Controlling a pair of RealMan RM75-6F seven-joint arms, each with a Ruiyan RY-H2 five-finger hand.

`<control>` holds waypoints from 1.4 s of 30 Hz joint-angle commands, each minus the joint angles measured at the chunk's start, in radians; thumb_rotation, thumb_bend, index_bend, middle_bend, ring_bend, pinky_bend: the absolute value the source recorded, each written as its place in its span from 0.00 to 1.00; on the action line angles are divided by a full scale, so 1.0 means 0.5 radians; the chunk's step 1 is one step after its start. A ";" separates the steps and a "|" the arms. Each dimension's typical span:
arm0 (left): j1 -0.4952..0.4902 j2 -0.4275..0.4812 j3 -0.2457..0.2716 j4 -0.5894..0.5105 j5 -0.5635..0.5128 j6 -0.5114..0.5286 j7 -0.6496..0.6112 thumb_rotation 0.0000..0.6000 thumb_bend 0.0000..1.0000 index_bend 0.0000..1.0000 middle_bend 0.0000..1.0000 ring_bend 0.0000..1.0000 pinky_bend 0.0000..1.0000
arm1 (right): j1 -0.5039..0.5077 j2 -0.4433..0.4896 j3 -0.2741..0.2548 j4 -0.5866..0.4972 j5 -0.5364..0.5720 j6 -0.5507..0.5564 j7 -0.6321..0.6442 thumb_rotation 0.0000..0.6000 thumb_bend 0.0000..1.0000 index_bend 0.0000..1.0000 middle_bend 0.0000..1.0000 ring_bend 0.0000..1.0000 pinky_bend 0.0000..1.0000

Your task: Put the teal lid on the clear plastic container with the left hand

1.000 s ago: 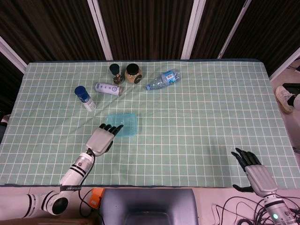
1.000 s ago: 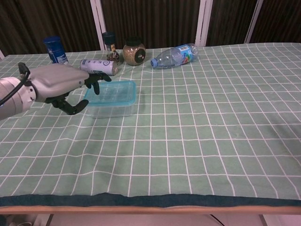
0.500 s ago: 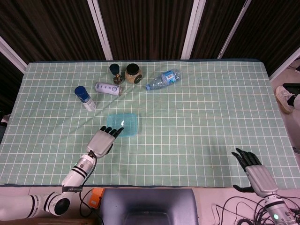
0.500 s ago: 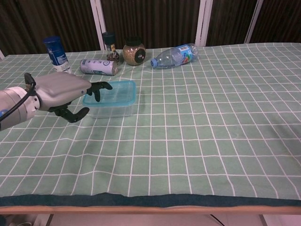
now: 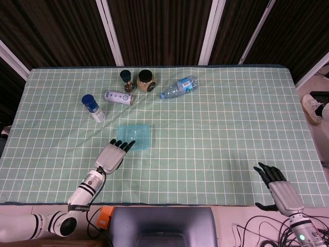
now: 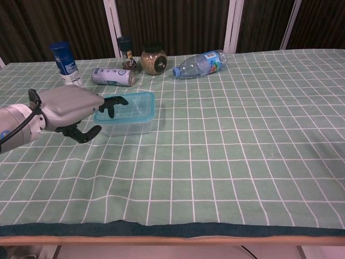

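Note:
The clear plastic container (image 5: 134, 137) (image 6: 129, 113) stands on the green checked cloth with the teal lid (image 5: 138, 133) (image 6: 132, 104) lying on top of it. My left hand (image 5: 114, 153) (image 6: 73, 109) is just in front of it on the near-left side, palm down, fingers apart and reaching toward the container's near edge; it holds nothing. Whether the fingertips touch the lid I cannot tell. My right hand (image 5: 277, 188) rests open near the front right edge of the table, seen only in the head view.
Along the back stand a blue-capped bottle (image 5: 93, 107) (image 6: 65, 62), a white can lying on its side (image 5: 119, 97) (image 6: 112, 76), a dark pepper mill (image 5: 126, 80) (image 6: 125, 52), a round jar (image 5: 146, 81) (image 6: 153, 62) and a water bottle lying down (image 5: 178, 87) (image 6: 201, 63).
My left hand has barely moved, only a little lower. The container with its lid stays where it was. The right hand has not moved.

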 commanded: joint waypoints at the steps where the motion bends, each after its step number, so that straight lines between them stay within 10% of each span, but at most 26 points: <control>1: 0.000 -0.007 0.004 0.009 -0.001 -0.007 0.006 1.00 0.58 0.06 0.28 0.25 0.29 | 0.000 0.000 0.001 -0.002 0.002 -0.001 -0.001 1.00 0.29 0.00 0.00 0.00 0.00; 22: 0.010 -0.046 0.016 0.061 -0.012 -0.041 0.030 1.00 0.58 0.06 0.28 0.25 0.29 | 0.000 0.004 0.001 -0.004 0.007 -0.004 -0.001 1.00 0.29 0.00 0.00 0.00 0.00; 34: 0.108 0.176 -0.073 -0.228 0.504 0.347 -0.171 1.00 0.47 0.02 0.11 0.11 0.20 | 0.000 0.004 -0.002 -0.005 0.001 -0.002 -0.014 1.00 0.29 0.00 0.00 0.00 0.00; 42: 0.739 0.407 0.340 -0.162 1.023 1.065 -0.669 1.00 0.39 0.00 0.00 0.00 0.07 | -0.017 0.002 -0.016 -0.022 -0.008 0.015 -0.079 1.00 0.29 0.00 0.00 0.00 0.00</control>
